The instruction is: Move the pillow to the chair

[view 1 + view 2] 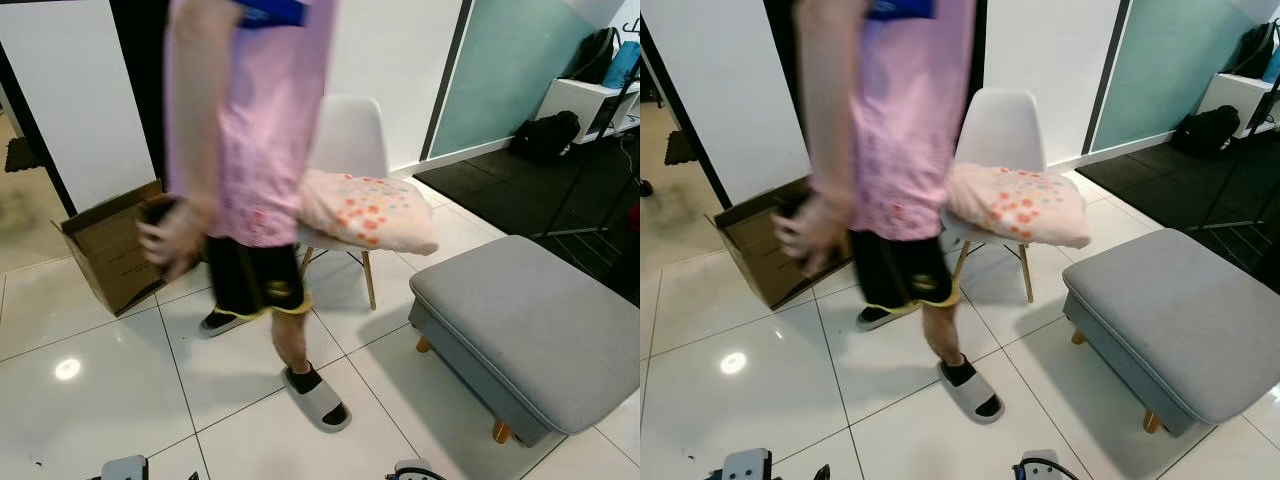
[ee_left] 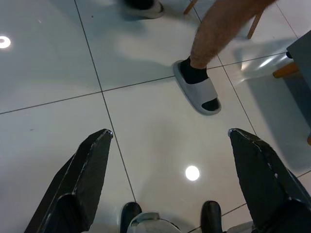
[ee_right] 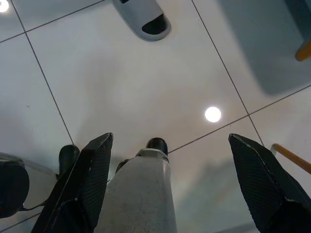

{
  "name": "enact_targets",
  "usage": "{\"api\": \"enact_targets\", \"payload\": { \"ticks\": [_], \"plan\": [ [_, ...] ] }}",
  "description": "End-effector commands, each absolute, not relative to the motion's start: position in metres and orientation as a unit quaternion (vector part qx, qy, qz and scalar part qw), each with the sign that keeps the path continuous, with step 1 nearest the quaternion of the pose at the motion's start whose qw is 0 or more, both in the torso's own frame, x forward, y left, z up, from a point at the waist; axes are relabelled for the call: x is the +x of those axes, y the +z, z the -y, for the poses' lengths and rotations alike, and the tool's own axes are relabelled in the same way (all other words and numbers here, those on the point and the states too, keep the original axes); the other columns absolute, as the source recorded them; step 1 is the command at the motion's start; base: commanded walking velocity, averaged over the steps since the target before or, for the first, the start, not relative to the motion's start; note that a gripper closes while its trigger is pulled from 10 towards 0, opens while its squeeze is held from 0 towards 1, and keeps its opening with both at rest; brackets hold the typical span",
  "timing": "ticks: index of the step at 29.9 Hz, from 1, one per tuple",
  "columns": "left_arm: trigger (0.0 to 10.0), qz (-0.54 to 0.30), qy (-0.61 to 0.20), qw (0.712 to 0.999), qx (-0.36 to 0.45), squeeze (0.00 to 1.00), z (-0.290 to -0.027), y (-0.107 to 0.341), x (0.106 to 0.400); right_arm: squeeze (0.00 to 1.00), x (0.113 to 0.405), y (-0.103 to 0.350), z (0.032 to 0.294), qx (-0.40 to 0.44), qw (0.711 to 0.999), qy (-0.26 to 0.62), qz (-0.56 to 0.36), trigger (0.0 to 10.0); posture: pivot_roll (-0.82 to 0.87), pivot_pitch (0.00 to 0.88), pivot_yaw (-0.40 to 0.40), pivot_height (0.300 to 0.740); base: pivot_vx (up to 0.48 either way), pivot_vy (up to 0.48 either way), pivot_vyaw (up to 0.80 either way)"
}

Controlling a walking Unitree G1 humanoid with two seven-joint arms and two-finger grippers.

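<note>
Beyond the near tiles: pillow (image 1: 368,211) resting on the white chair (image 1: 345,135), person (image 1: 255,150) crossing in front.

Floral pillow lies across the chair seat, its right end overhanging toward the grey ottoman (image 1: 535,325). Left hand (image 2: 170,177) and right hand (image 3: 172,177) both hang low over the floor, fingers wide apart and holding nothing. Judged from this layout, the pillow is already at its goal; the sound course is to hold both arms back while the person's slippered foot (image 2: 198,90) is close, then check that the pillow sits securely.
</note>
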State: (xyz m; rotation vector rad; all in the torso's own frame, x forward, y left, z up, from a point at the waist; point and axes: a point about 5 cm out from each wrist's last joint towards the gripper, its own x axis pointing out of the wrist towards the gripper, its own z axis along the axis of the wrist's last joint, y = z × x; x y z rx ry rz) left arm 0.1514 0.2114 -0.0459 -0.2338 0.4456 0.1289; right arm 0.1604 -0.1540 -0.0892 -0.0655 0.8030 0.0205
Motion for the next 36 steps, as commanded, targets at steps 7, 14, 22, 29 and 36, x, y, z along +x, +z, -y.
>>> {"api": "enact_targets", "payload": {
  "ticks": [7, 14, 22, 29, 36],
  "plan": [
    [10.0, -0.227, 0.065, 0.965, -0.112, 0.0, -0.215, -0.049, 0.144, 0.0, 0.156, -0.09, 0.157, -0.028, 0.92, 0.004, -0.392, 10.0, -0.1, 0.065, -0.029, 0.74, 0.0, 0.0, 0.0],
    [10.0, -0.225, 0.064, 0.966, -0.113, 0.0, -0.214, -0.049, 0.144, 0.0, 0.156, -0.09, 0.158, -0.028, 0.92, 0.002, -0.39, 10.0, -0.09, 0.076, -0.025, 0.74, 0.0, 0.0, 0.0],
    [10.0, -0.215, 0.063, 0.968, -0.112, 0.0, -0.213, -0.044, 0.146, 0.0, 0.157, -0.09, 0.157, -0.027, 0.921, 0.002, -0.389, 10.0, -0.1, 0.085, -0.023, 0.74, 0.0, 0.0, 0.0],
    [10.0, -0.204, 0.061, 0.971, -0.11, 0.0, -0.21, -0.036, 0.149, 0.0, 0.158, -0.089, 0.157, -0.026, 0.922, 0.0, -0.387, 10.0, -0.11, 0.089, -0.017, 0.74, 0.0, 0.0, 0.0],
    [10.0, -0.201, 0.061, 0.972, -0.109, 0.0, -0.21, -0.034, 0.15, 0.0, 0.158, -0.089, 0.157, -0.026, 0.922, 0.0, -0.387, 10.0, -0.11, 0.089, -0.016, 0.74, 0.0, 0.0, 0.0]
  ]
}}
